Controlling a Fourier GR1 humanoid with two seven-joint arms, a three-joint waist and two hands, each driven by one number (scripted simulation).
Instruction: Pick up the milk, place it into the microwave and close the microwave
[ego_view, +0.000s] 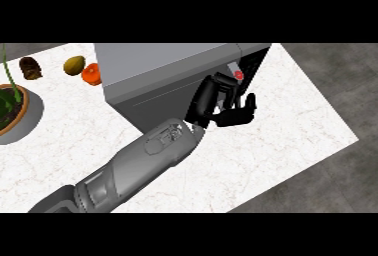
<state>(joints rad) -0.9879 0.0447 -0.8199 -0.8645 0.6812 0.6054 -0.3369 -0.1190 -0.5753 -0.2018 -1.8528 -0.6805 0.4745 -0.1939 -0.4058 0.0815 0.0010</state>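
The grey microwave (170, 62) stands at the back of the white counter (295, 125). Its grey door (159, 97) faces me and looks shut or nearly so. A dark strip with a red button (238, 75) runs along the door's right edge. My left hand (225, 107) is at that right edge, fingers curled over toward the right, holding nothing. Its forearm (140, 165) comes in from the lower left. No milk shows anywhere; the inside of the microwave is hidden. My right hand is out of view.
A potted plant (15, 112) sits at the counter's left edge. Behind it lie a brown item (30, 68), an olive-green fruit (74, 65) and an orange fruit (91, 73) by the microwave's left side. The counter's right edge (325, 105) drops to a dark floor.
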